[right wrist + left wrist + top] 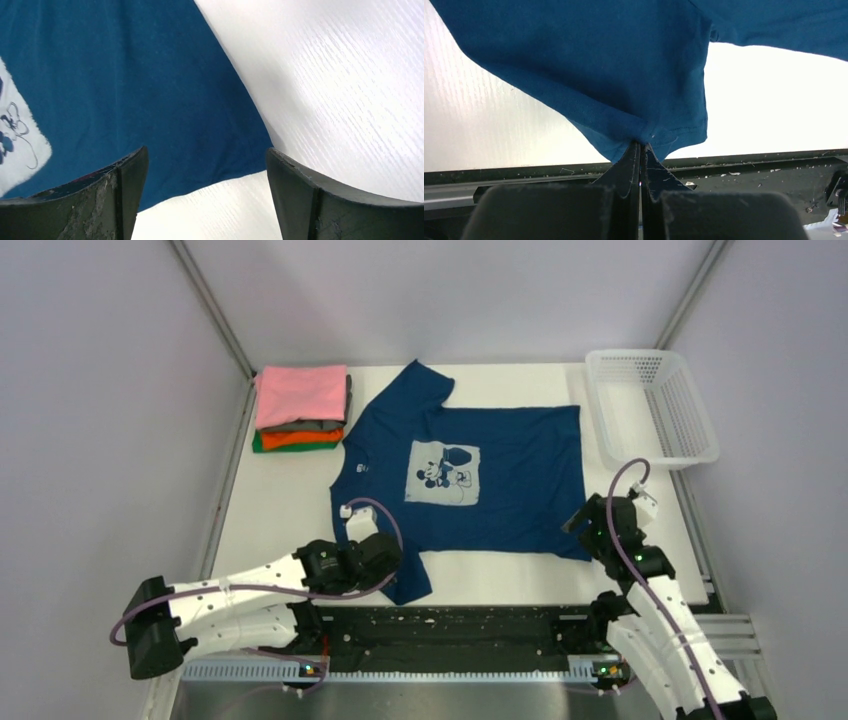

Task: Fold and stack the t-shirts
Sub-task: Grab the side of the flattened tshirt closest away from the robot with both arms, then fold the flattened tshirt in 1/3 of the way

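A navy blue t-shirt (pixel 490 465) with a white chest print lies spread flat on the white table, collar to the left. My left gripper (pixel 640 144) is shut on the edge of its near sleeve (pixel 634 85), at the shirt's near-left corner (pixel 405 575). My right gripper (pixel 207 160) stands open over the shirt's near-right hem corner (pixel 220 125), one finger each side of it; in the top view it is at the shirt's bottom-right corner (pixel 585 525). A stack of folded t-shirts (pixel 300 405), pink on top with grey, orange and green below, sits at the far left.
A white plastic mesh basket (pixel 655 405) stands at the far right of the table. The black rail (pixel 450 625) runs along the near edge between the arm bases. White walls enclose the table on three sides.
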